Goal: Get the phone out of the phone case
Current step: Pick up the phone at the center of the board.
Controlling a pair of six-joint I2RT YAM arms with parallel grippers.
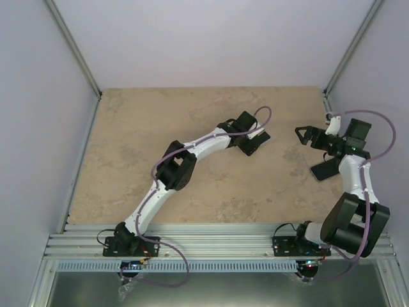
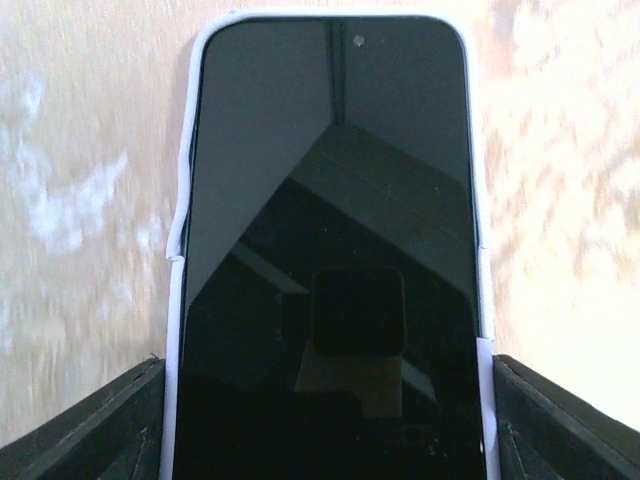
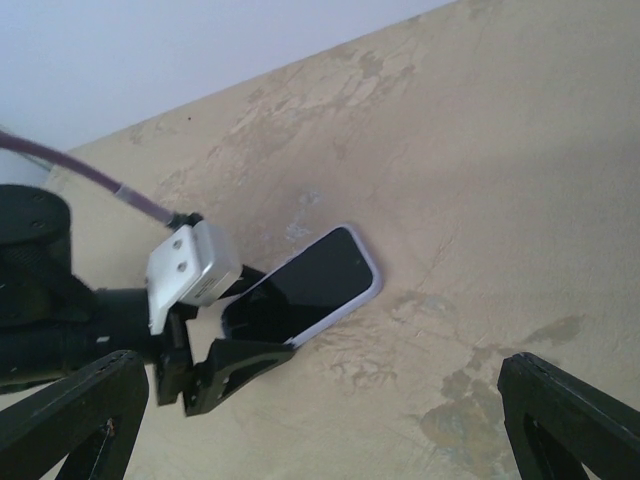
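The phone [image 2: 330, 250] is found screen up, seated in its phone case [image 2: 183, 200], whose pale rim is seen unbroken along both long sides and round the far end. No separation of phone from case is observed.

The left tool [image 2: 330, 440] is closed across the width of the near end. Its two fingers [image 2: 100, 425] are seen flanking the case, one at each long edge, apparently in contact. The right tool [image 3: 320, 420] is spread wide, with nothing between its fingers.

Position: the phone is near the middle of the table [image 1: 160, 115], towards the right side. In the right wrist view the far end appears to lie on or close to the surface. It cannot be determined whether the near end is raised.

Governing relation: the long axis runs straight out from the left tool, in line with its reach and pointing towards the right half of the table. The free end therefore lies between the two tools, and the right tool faces it, near but apart. The left arm is in contact, so it is the nearer. The right arm is the only one free to act on the exposed end.

Judgement: the case is being steadied and extraction has not begun. The next move is expected to depend on the right tool being brought to the free end along that axis.
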